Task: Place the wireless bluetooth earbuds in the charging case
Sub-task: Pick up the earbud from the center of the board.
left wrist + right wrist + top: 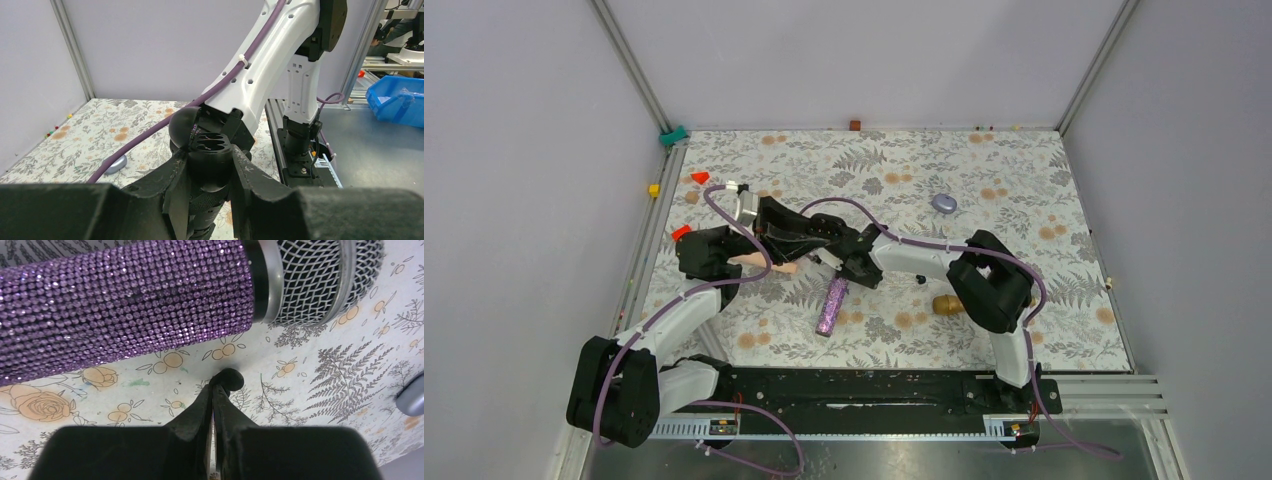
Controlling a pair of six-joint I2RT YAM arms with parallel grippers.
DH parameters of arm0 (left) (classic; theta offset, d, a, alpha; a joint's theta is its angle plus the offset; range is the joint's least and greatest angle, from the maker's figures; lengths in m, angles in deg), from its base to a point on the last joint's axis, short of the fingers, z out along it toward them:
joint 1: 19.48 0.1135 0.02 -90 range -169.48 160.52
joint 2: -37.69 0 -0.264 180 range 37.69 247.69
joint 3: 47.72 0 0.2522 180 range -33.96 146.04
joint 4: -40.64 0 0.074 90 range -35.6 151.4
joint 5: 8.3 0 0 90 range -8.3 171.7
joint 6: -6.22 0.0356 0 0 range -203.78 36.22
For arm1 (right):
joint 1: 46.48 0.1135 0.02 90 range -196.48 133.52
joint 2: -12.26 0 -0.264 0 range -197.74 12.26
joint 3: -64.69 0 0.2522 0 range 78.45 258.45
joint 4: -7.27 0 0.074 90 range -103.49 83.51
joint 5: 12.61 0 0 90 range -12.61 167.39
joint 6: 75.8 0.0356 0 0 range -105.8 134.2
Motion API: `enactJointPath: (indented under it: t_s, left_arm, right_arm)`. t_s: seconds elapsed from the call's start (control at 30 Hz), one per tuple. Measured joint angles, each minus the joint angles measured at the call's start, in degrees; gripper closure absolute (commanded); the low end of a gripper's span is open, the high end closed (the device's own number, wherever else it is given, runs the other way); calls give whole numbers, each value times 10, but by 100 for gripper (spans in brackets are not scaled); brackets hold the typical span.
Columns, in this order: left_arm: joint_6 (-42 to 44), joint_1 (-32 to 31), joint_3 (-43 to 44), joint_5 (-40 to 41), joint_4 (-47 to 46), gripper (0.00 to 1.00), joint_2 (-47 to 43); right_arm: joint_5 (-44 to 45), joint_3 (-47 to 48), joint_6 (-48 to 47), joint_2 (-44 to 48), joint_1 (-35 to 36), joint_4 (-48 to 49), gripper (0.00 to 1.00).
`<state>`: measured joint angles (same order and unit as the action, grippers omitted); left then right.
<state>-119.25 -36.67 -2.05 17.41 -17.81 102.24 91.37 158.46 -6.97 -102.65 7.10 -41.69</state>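
Near edge: both arm bases sit on the rail, and the table [1064, 330] has open room to the right. A purple glitter microphone [832, 305] lies just beside the right gripper [217, 390], crowding it. That gripper is pinched closed on nothing, with 1 earbud [231, 378] just past its tips, low over the table. A gold object [947, 304] sits by the right elbow. The left gripper [211, 159] clamps the charging case [212, 145], its 2 wells facing up, with the right arm close behind. A silver disc [944, 203] lies farther back, well apart. A red piece [699, 177] sits near the far left edge.

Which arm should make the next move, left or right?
Right, probably. The right pincer is shut and empty, right by an earbud; the left pincer grips the open case, both sockets exposed, so it should just hold.
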Motion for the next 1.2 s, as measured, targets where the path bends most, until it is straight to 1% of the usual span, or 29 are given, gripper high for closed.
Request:
enactJointPath:
  t_s: [0.3,0.5,0.57,0.67,0.8,0.97,1.2]
  left_arm:
    - [-6,0,0,0,-12,99,0]
    - [-9,0,0,0,-13,99,0]
    - [-10,0,0,0,-15,99,1]
    - [-12,0,0,-1,-17,99,1]
    - [-13,0,0,-1,-21,99,9]
    - [-18,0,0,-3,-24,99,23]
    - [-19,-9,0,-14,-26,99,40]
  right_arm:
    - [3,-10,-11,15,-1,18,96]
    - [-22,-11,-10,68,-11,17,97]
    - [-43,-11,-8,87,-20,15,97]
    - [-93,-9,2,104,-40,5,97]
    - [-182,-7,19,124,-81,-8,97]
    - [-279,-8,38,178,-135,-18,98]
    - [-378,-19,45,268,-159,-18,98]
